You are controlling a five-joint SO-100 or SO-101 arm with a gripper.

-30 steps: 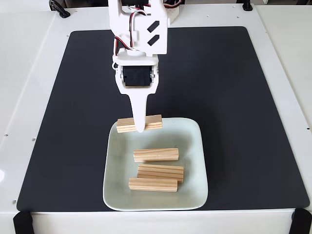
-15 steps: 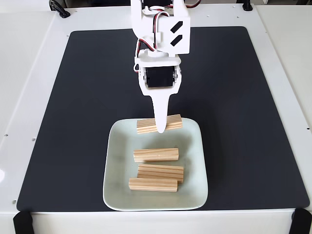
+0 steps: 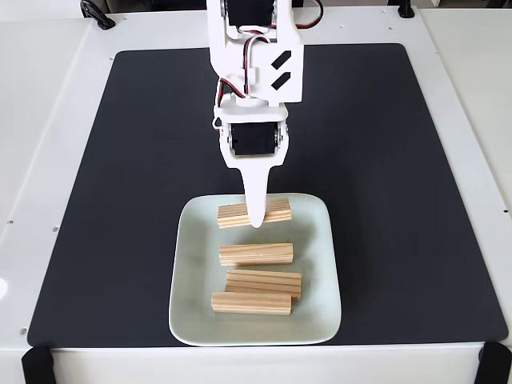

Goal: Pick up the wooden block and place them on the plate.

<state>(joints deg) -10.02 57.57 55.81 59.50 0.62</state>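
In the fixed view, four wooden blocks all lie with their long sides running left to right across the plate [image 3: 190, 264]. The top block [image 3: 276, 210] sits at the plate's far edge, tilted slightly up to the right, with the gripper [image 3: 255, 218] clamped across its middle. Below it lie the second block [image 3: 256, 254], then the third block [image 3: 264, 282] and the nearest block [image 3: 250, 303], these two touching. The plate rests at the near edge of the black mat [image 3: 384, 160]. The white arm [image 3: 254, 56] reaches down from the far side, finger pointing down at a slant
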